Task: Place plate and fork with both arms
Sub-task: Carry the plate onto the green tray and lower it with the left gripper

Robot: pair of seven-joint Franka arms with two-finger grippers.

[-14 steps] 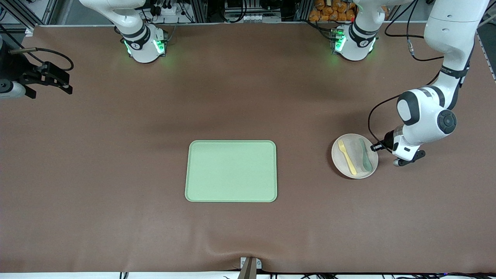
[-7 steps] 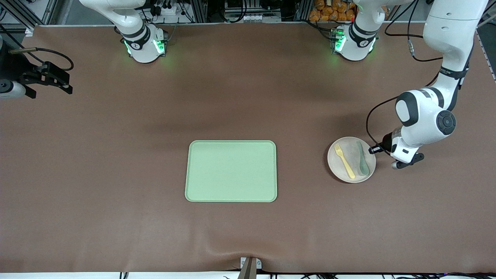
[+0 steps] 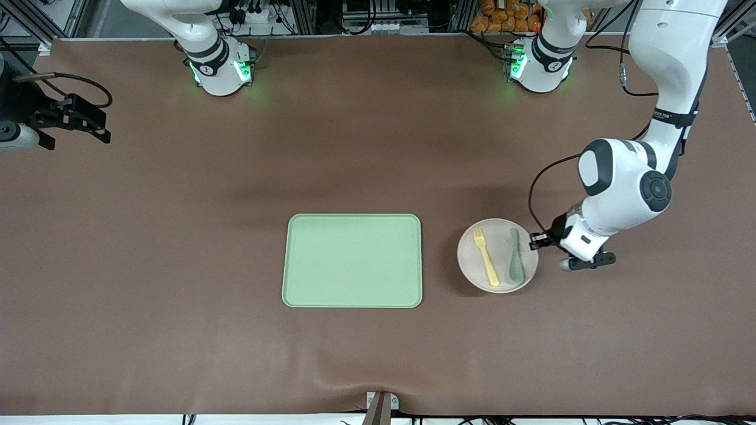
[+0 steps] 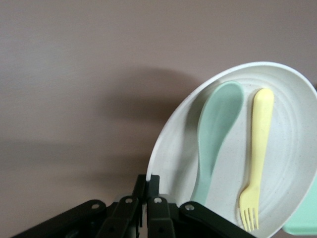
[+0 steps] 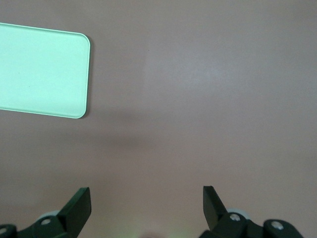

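Two utensils, a pale-yellow plastic fork (image 3: 487, 258) and grey-green spoon (image 3: 515, 263), are carried on the round speckled beige plate (image 3: 472, 260), its rim clamped by the left gripper (image 3: 536, 239), beside the light-green rectangular tray (image 3: 352, 260), where it must next be lowered flat; the right gripper (image 5: 147, 202) waits, fingers apart, over bare table at the right arm's end.

— What do I have in front of me?
— One plate (image 3: 475, 262), one fork (image 3: 486, 257), one spoon (image 3: 515, 257), one green tray (image 3: 352, 260).
— And my own grippers?
— Two: left gripper (image 3: 536, 239), right gripper (image 3: 77, 123).
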